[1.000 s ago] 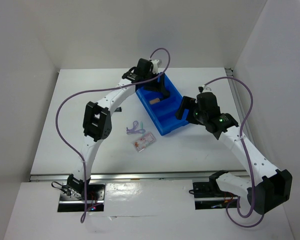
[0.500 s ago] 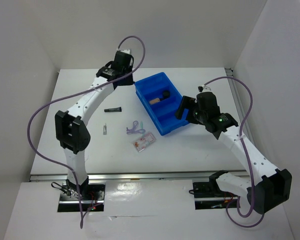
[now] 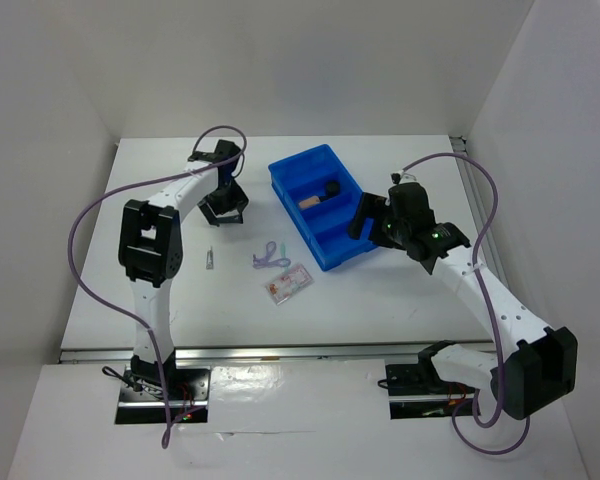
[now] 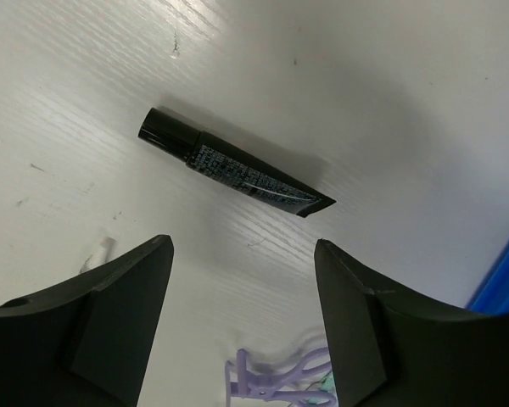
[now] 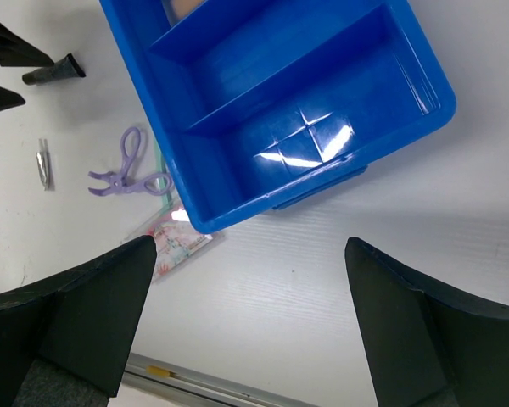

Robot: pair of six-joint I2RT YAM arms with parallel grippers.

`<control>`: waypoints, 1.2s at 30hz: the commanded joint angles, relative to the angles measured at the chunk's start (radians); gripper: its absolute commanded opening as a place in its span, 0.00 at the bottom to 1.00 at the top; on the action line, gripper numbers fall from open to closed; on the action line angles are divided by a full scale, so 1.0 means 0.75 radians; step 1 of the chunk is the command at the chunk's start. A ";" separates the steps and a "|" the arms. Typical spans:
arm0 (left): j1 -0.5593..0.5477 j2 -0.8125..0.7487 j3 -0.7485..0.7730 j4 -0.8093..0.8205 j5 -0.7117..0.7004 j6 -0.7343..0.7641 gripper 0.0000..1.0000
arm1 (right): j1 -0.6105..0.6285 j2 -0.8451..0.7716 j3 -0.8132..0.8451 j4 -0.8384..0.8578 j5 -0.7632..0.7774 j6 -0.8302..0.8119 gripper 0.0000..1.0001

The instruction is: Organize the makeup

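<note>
Left gripper [image 4: 242, 280] has moved from the blue tray [image 3: 300, 158] to the slim black tube [image 4: 233, 164].
Its jaws are spread over the tube, which lies on the table [image 3: 380, 290] left of the tray and is probably the next item to collect; the right gripper [image 5: 250, 254] is spread too.

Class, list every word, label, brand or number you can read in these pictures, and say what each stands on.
No text reads clearly.
Slim black tube: pale print on its body, too small and blurred to read.
Clear pink-red packet: printed design, blurred, no legible words.
Blue tray: no marking visible.
</note>
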 commanded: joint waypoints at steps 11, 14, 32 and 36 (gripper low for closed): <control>0.042 0.077 0.011 -0.032 -0.017 -0.474 0.74 | -0.007 0.038 0.013 0.066 -0.063 -0.027 1.00; 0.042 0.144 0.051 -0.097 -0.029 -0.541 0.74 | -0.007 0.054 0.001 0.066 -0.075 -0.027 1.00; 0.042 0.139 0.088 -0.022 -0.086 -0.307 0.00 | -0.007 0.067 -0.024 0.078 -0.100 -0.039 1.00; 0.003 0.022 0.088 0.058 -0.131 -0.127 0.00 | -0.007 0.079 -0.024 0.078 -0.100 -0.039 1.00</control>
